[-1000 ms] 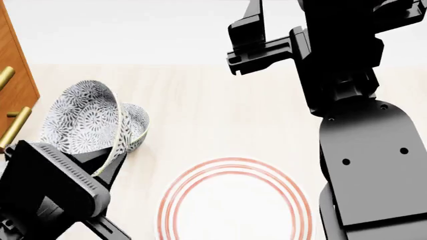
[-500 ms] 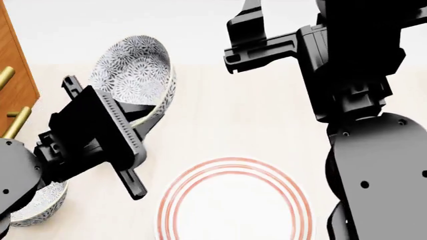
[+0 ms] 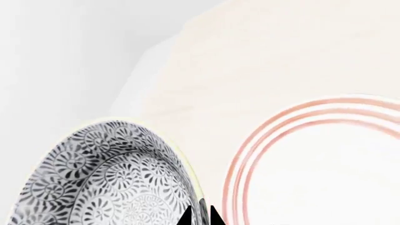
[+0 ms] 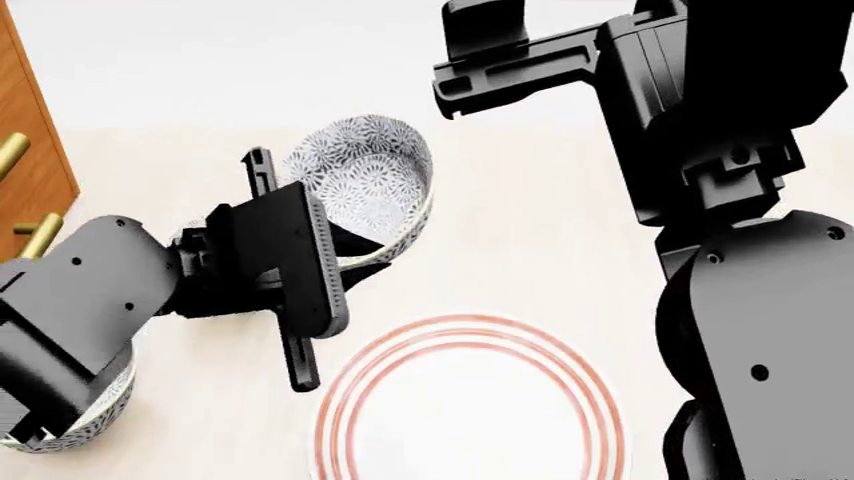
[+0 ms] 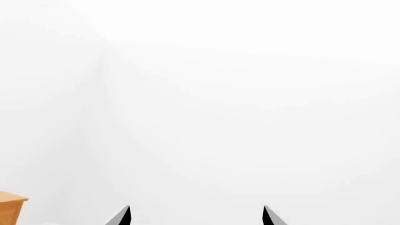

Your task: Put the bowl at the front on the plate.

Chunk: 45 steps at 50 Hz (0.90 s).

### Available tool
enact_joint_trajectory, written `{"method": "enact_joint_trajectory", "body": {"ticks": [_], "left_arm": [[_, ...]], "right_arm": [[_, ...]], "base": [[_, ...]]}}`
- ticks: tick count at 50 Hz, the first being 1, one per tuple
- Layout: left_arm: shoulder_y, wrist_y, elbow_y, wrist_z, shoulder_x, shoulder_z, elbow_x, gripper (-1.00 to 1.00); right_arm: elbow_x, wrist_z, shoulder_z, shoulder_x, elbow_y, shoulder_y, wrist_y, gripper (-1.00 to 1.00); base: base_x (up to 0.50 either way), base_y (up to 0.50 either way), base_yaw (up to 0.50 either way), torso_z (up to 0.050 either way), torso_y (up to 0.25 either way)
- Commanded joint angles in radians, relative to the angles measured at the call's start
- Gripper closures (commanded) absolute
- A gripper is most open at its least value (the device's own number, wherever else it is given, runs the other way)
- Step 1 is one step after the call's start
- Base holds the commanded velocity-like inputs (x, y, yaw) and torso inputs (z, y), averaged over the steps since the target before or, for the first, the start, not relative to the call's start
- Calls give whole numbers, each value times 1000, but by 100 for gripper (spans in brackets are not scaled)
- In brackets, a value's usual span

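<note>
Held bowl: small deep round ceramic bowl (image 4: pixel 371 175), white with a dense grey-blue floral pattern inside and out; smooth glaze, pale shiny rim.
Second bowl: same patterned ceramic bowl (image 4: pixel 83 420), left of the plate, mostly hidden by the arm.
Plate: large flat round white plate (image 4: pixel 470 405) with thin red rings; smooth, faintly glossy.
Table: pale light-wood tabletop (image 4: pixel 534 250) with faint grain, matt.
Cabinet: orange-brown wooden cabinet (image 4: pixel 30 150), left of the held bowl, satin finish.
Handles: brass-coloured metal bar handles (image 4: pixel 30 238), polished.
Left gripper: black plastic-looking left gripper (image 4: pixel 334 225), matt, with ribbed edge.
Right arm: dark grey right arm shell (image 4: pixel 761 340), smooth, slight sheen.
</note>
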State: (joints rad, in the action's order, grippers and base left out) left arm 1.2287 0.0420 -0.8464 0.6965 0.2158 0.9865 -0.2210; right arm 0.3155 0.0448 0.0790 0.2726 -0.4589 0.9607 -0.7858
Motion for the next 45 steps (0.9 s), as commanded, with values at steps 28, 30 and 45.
{"method": "enact_joint_trajectory", "body": {"ticks": [28, 30, 45], "left_arm": [[85, 154, -447, 257, -216, 400, -366, 100], [84, 151, -450, 265, -216, 403, -381, 100], [61, 275, -414, 300, -216, 433, -447, 100]], "right_arm": [[2, 23, 40, 9, 79, -11, 63, -100], [-1, 20, 41, 9, 83, -12, 68, -100], [-7, 19, 48, 12, 117, -21, 101, -100]], "base": [[0, 0, 0, 0, 0], [0, 0, 0, 0, 0], [0, 0, 0, 0, 1]]}}
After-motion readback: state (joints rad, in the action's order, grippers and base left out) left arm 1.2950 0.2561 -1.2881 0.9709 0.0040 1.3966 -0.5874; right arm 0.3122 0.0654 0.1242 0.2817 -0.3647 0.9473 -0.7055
